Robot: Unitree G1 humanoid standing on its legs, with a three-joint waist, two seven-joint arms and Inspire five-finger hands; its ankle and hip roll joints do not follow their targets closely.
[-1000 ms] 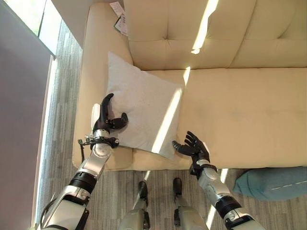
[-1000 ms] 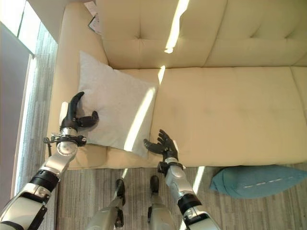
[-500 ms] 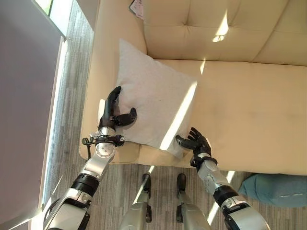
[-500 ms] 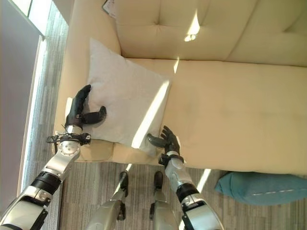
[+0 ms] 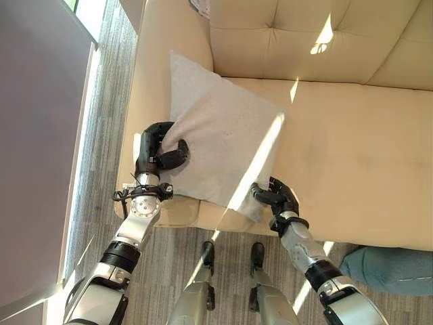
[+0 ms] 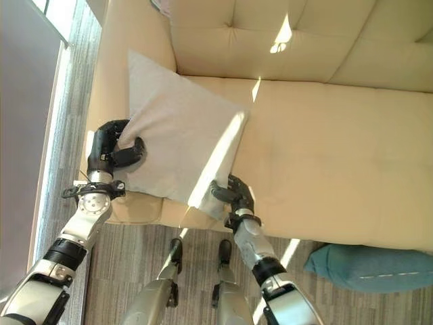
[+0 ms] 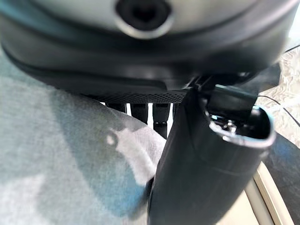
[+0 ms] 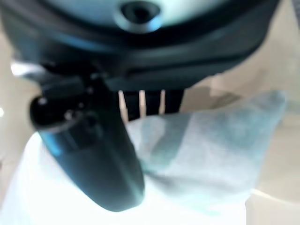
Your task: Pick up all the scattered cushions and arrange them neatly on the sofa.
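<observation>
Lying flat at the left end of the cream upholstered sofa (image 5: 338, 135), against its armrest, you have the square light-grey fabric cushion (image 5: 220, 142), one corner pointing up toward the tufted backrest and a strip of sunlight crossing its right side. Your left hand (image 5: 154, 150) is clamped on the cushion's left edge: its fingers curl round the border from the armrest side, and the thumb presses down on top of the fabric. In the left wrist view you see that thumb (image 7: 197, 178) lying across the grey cloth, the fingers behind it. Your right hand (image 5: 276, 196) grips the cushion's lower right corner near the front edge of the seat, with the thumb over it and fingers beneath; the right wrist view shows the corner sticking out beside the thumb and fingers. On the striped grey carpet (image 5: 108, 156) to your right, just in front of the sofa, you can see a teal cushion (image 5: 399, 269) lying on the floor, well apart from both hands.
</observation>
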